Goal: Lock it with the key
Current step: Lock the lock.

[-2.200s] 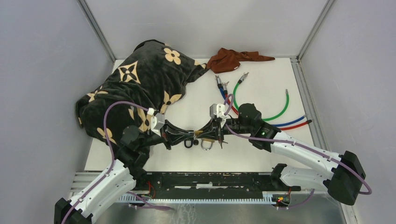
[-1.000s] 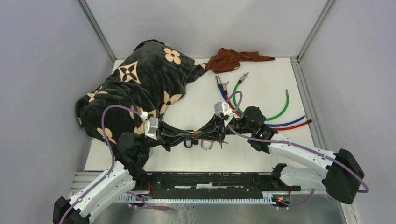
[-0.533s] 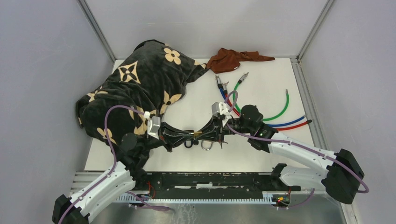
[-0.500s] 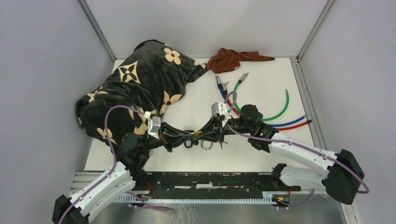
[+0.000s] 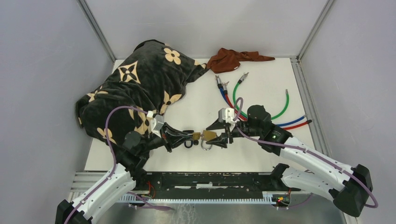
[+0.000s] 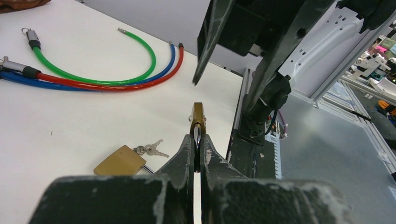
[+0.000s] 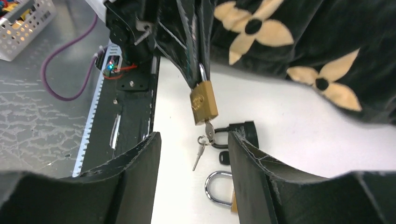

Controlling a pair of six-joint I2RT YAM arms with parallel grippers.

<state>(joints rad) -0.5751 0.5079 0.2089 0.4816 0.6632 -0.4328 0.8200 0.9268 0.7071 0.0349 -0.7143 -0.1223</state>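
A small brass padlock hangs by its shackle from my left gripper, which is shut on it; the fingers hide part of the shackle. From the left wrist the padlock shows edge-on. A silver key sits in its keyhole, and a ring with a second key dangles below. My right gripper stands open just short of the key, one finger on each side, touching nothing. From above, the left gripper and right gripper face each other mid-table.
A second brass padlock with a silver shackle lies on the table below, beside a black padlock and a black key. Coloured cables, a patterned black blanket and a brown cloth lie farther back.
My right gripper, earlier shut at the key, has opened and drawn back to the right. The left gripper still holds the padlock in about the same place.
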